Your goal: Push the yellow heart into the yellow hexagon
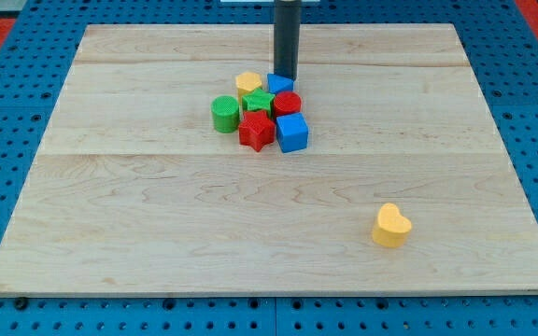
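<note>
Looking at this one, the wooden table (pixel 157 233) had pretty much everything bunched up in a little cluster near the view's top, a bit left of centre. The yellow hexagon (pixel 247 83) sat at the cluster's upper left, with a blue block (pixel 279 84) just beside it on the view's right; that blue one's shape was a triangle, and the rod stood right behind it. Below those were a green star (pixel 258 101) and a red cylinder (pixel 288 103), packed tight together. A green cylinder (pixel 225 113) was on the cluster's left side, a red star (pixel 257 132) was at the bottom, and a blue cube (pixel 291 133) sat at the bottom right, touching the red star.

The yellow heart (pixel 391 225) was way off on its own, well apart from the rest, down toward the view's bottom right corner of the table. Nothing was near it.

The arm's tip (pixel 286 77) came down at the top edge of the cluster, right at the back of the blue block and just to the right of the yellow hexagon. Whether it was actually touching either one couldn't be told from this angle. No end effector with jaws here, just the plain dark rod, so nothing was being held. The tip was far from the heart.
</note>
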You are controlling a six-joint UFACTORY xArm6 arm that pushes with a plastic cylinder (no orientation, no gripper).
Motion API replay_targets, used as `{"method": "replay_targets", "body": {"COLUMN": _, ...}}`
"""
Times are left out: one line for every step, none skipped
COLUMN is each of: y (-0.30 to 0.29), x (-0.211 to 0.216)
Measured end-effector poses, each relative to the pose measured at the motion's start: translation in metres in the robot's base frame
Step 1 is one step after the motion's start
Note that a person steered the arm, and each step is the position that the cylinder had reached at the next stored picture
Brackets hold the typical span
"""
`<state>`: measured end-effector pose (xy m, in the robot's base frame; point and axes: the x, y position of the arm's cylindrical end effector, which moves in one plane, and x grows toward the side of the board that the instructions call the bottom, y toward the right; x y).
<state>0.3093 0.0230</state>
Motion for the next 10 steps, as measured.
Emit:
{"method": "replay_targets", "body": {"y": 0.017, "x": -0.002}}
{"method": "replay_targets", "body": {"y": 0.005, "x": 0.008}}
{"method": "replay_targets", "body": {"y": 0.047, "x": -0.003}}
{"method": "replay_targets", "body": {"y": 0.103, "x": 0.011}}
{"method": "replay_targets", "body": {"y": 0.16, "x": 0.068}}
{"method": "replay_targets", "body": {"y": 0.191, "x": 0.124}}
{"method": "replay_targets", "body": {"y": 0.255, "x": 0.16}}
{"method": "replay_targets", "body": {"y": 0.225, "x": 0.205}}
{"method": "replay_targets", "body": {"y": 0.189, "x": 0.213}}
{"method": "replay_targets", "body": {"y": 0.177, "x": 0.25}}
